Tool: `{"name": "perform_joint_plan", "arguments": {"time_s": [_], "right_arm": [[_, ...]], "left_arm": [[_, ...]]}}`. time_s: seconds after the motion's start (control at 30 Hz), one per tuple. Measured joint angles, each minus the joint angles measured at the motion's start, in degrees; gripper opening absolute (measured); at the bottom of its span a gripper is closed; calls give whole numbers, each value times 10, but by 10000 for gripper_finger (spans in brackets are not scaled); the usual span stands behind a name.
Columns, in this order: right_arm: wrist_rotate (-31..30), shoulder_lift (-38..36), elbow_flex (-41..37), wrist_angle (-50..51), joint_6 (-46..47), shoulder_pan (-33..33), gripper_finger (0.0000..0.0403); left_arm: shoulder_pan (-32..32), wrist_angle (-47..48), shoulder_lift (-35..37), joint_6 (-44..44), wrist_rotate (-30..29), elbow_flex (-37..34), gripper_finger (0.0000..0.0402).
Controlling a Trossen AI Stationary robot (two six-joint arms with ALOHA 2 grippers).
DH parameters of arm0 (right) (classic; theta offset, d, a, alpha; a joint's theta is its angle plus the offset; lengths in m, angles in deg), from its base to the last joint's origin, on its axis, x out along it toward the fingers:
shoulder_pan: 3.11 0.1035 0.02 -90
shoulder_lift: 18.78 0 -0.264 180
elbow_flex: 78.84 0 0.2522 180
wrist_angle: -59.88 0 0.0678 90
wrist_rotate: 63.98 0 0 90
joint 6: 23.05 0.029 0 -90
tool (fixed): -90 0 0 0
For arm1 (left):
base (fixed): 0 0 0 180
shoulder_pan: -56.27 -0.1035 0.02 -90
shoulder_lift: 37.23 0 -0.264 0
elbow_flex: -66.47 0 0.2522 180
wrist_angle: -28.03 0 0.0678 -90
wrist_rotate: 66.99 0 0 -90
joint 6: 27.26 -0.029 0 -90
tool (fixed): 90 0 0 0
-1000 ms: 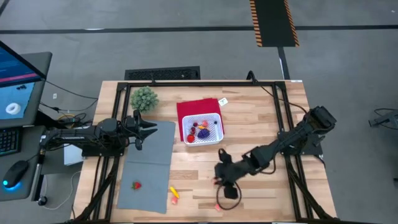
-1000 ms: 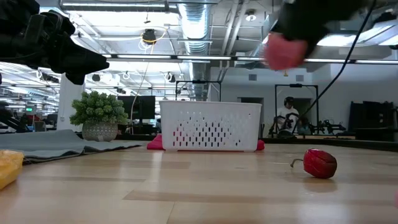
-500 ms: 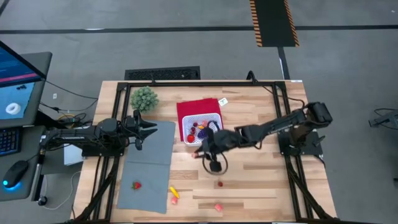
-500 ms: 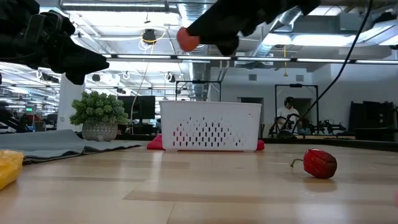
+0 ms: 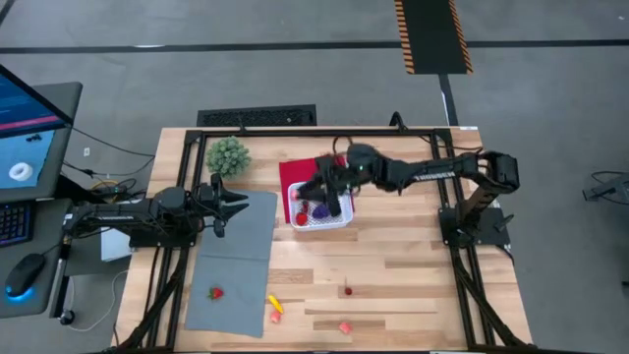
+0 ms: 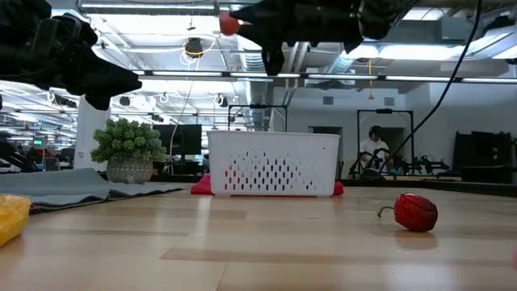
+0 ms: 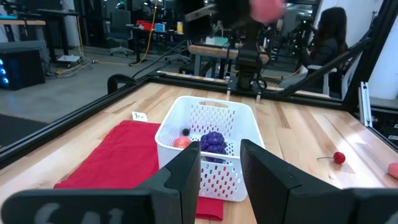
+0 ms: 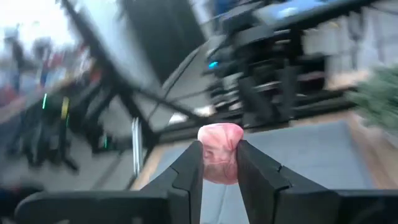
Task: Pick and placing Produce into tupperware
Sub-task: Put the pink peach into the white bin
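Produce: 1 pink piece (image 8: 219,152) was pinched in the right gripper (image 8: 219,163) over the tupperware (image 5: 320,205). Left gripper (image 7: 220,162) held nothing, its fingers a little apart. 5 pieces lay outside.

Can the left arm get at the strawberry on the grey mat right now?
Probably yes. The left gripper hangs over the mat's far end holding nothing, and the strawberry lies bare on the mat's near end with nothing around it. The right gripper is away over the basket.

A pink toy fruit (image 8: 219,152) was gripped by the dark right tool (image 8: 217,163). A white latticed plastic basket (image 5: 336,218) was seen on a flat red cloth (image 5: 297,171); a grey mat (image 5: 236,265) was noted on the pale wooden counter (image 5: 403,265).
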Motion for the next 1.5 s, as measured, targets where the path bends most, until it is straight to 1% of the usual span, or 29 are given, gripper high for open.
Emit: {"name": "perform_joint_plan", "arguments": {"time_s": [0.1,0.2,0.33,0.43,0.47,0.53,0.67,0.77,0.83,0.93,1.0,1.07,1.13,1.17,1.4,1.43,1.5], "right_arm": [[-1,0,0,-30,77,-19,108],[0,0,0,-68,175,-34,108],[-4,0,0,-99,227,-55,108],[-5,0,0,-107,234,-58,108],[-3,0,0,-112,223,-57,108],[5,0,0,-113,168,-51,108],[32,0,0,-110,17,-33,108],[30,0,0,-103,-90,-13,108],[18,0,0,-72,-172,1,108],[-49,0,0,12,-296,23,108],[-120,0,4,84,-356,40,108],[-208,0,15,162,-399,58,108],[-296,0,20,205,-414,77,108],[-330,0,20,216,-419,85,108],[-534,0,21,281,-507,142,108],[-558,0,21,294,-507,148,108],[-573,0,21,319,-484,150,108]], "left_arm": [[0,0,0,0,0,0,104],[0,0,0,0,0,0,104],[0,0,0,0,0,0,104],[0,0,0,0,0,0,104],[0,0,0,0,0,0,104],[0,0,0,0,0,0,104],[0,0,0,0,0,0,104],[0,0,0,0,0,0,104],[0,0,0,0,0,0,104],[0,0,0,0,0,0,104],[0,0,0,0,0,0,104],[0,0,0,0,0,0,104],[0,0,0,0,0,0,104],[0,0,0,0,0,0,104],[0,0,0,0,0,0,104],[0,0,0,0,0,0,104],[0,0,0,0,0,0,104]]}}
